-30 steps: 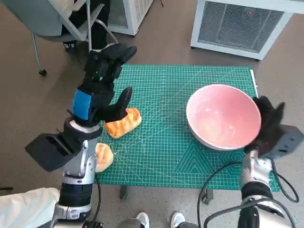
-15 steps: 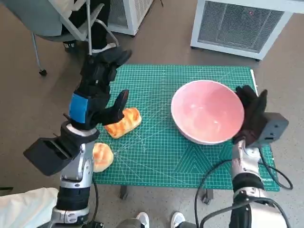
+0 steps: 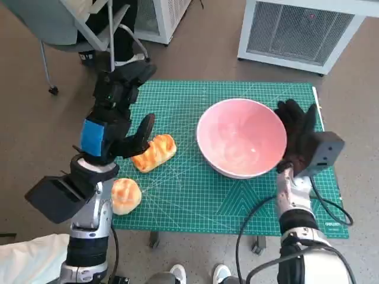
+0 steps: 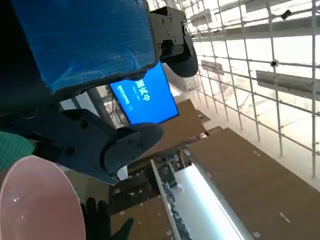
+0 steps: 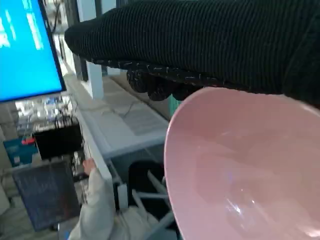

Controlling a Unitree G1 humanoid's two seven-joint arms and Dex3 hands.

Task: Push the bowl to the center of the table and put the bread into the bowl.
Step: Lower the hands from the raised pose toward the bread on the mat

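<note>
Pushed by the right hand [image 3: 299, 142], whose spread fingers press its outer wall, the bowl [image 3: 241, 137] has slid leftward to mid-mat. Left hand [image 3: 118, 112] hovers open, empty, over the bread [image 3: 154, 152], which lies beside the bowl, long axis diagonal.

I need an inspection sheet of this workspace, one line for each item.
Surface: green cutting mat on small table.
Job's things: pink bowl, empty, near mat centre; long bread and round bread at mat's left side.
Clutter: nothing seen.
Hands: left hand raised above long bread, holds nothing; right hand against bowl's outer side.
Cables: black cables looping from right arm over mat's near right part.
Surroundings: chair, white units, person's legs.
</note>
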